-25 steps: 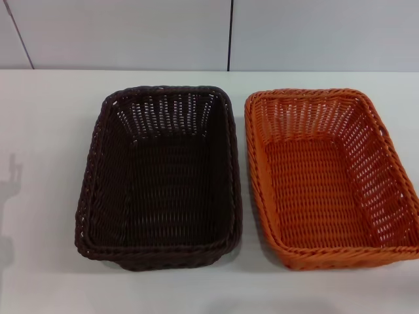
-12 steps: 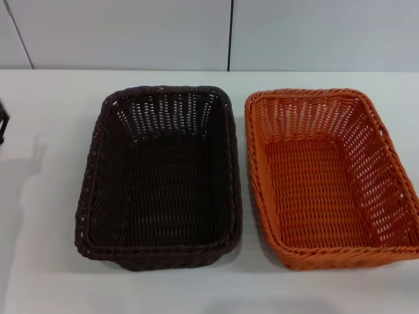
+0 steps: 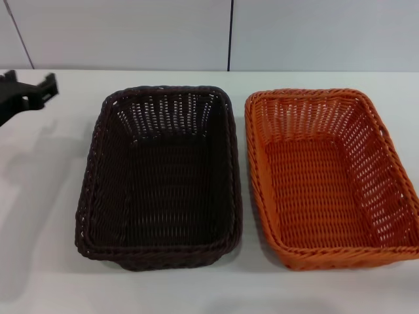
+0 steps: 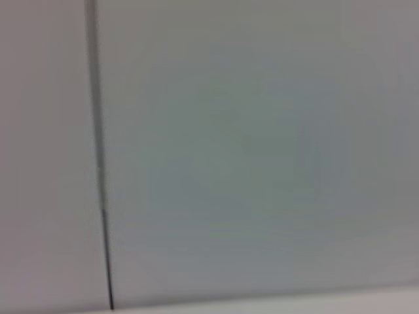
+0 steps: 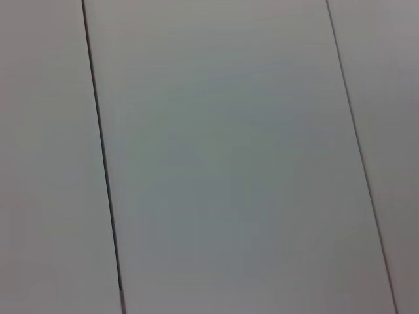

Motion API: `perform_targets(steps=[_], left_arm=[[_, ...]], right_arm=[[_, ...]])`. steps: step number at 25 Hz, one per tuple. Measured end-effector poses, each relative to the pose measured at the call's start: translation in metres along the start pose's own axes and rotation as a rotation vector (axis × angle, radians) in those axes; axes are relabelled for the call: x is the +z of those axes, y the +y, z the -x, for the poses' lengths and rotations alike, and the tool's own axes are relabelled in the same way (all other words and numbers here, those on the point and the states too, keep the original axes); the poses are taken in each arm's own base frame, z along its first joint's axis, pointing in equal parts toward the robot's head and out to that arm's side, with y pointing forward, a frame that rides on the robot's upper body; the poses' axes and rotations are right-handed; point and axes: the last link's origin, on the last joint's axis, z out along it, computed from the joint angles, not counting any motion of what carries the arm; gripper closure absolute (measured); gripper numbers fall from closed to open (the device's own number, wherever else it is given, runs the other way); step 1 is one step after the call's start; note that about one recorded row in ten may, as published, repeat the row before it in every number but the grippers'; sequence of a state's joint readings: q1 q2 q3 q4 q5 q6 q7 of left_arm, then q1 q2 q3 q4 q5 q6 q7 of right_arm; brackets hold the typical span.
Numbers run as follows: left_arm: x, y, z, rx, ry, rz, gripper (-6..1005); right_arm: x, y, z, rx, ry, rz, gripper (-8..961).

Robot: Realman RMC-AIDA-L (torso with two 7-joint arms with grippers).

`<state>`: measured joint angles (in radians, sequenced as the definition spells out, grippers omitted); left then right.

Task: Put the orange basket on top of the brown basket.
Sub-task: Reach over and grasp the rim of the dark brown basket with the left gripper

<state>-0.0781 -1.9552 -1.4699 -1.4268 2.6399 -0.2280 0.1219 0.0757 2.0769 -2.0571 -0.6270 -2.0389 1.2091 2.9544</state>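
The brown basket (image 3: 159, 176) stands on the white table, left of centre in the head view. The orange basket (image 3: 330, 176) stands right beside it on the right, their long rims nearly touching. Both are upright and empty. My left gripper (image 3: 29, 80) shows at the far left edge, above the table and well left of the brown basket's far corner, its two black fingers apart and empty. My right gripper is out of view. Both wrist views show only a pale panelled wall.
The white table (image 3: 46, 216) runs back to a pale wall with a dark vertical seam (image 3: 230, 36). The left gripper's shadow lies on the table left of the brown basket.
My left gripper has come into the head view from the left edge and moved up and to the right. The baskets have not moved.
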Motion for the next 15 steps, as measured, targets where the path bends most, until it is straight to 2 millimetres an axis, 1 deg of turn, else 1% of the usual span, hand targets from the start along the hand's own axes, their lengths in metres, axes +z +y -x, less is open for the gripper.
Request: perform_targets(steps=[1,3,5,7,8,10,13,15], left_arm=[[0.000,0.000,0.000,0.000,0.000,0.000,293],[-0.018,0.016,-0.016,0.069,-0.120,0.034,293],[-0.022,0.019,-0.020,0.079,-0.143,0.050,293],[-0.029,0.029,-0.025,0.093,-0.203,0.096,293],[-0.032,0.038,-0.026,0.106,-0.252,0.132,293],[-0.032,0.042,-0.025,0.112,-0.274,0.146,294],[-0.028,0.053,-0.018,0.121,-0.370,0.190,294],[-0.027,0.056,-0.015,0.121,-0.385,0.199,294]], right_arm=[[0.000,-0.001,0.000,-0.001,0.001,-0.001,119],[0.000,0.000,-0.001,-0.002,0.003,-0.001,119],[0.001,0.001,-0.002,-0.001,0.011,0.004,119],[0.003,0.002,-0.003,-0.002,0.021,0.009,119],[0.004,0.002,-0.004,-0.004,0.029,0.011,119],[0.004,0.002,-0.004,-0.004,0.031,0.012,119],[0.004,0.003,-0.005,-0.004,0.034,0.014,120],[0.004,0.003,-0.005,-0.005,0.034,0.014,120]])
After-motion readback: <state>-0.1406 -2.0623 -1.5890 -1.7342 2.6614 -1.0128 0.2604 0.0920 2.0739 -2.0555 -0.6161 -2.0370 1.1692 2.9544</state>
